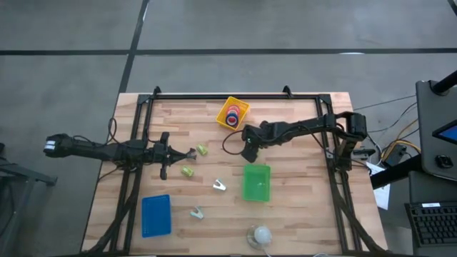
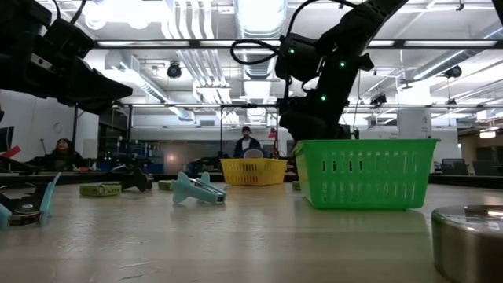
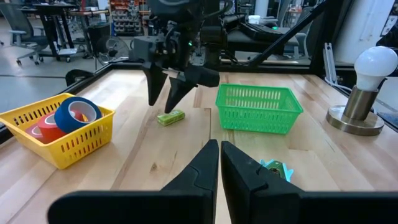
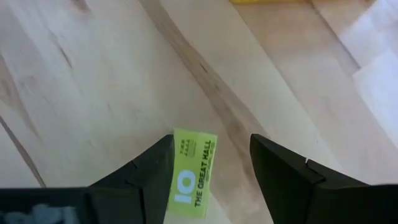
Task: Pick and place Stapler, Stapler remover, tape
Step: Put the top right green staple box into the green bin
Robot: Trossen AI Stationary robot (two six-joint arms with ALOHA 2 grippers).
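Lying in one yellow bin, four tape rolls are counted, while the right gripper is held part-open over a yellow box.

We see a pale wooden table with streaky grain, framed by black rails. A yellow basket holds red rolls of tape and one dark blue roll. A green basket with a slatted wall stands to the right, a blue bin at the near left. A yellow-green box carries white lettering. Both arms are dark, and a teal staple remover lies nearby.
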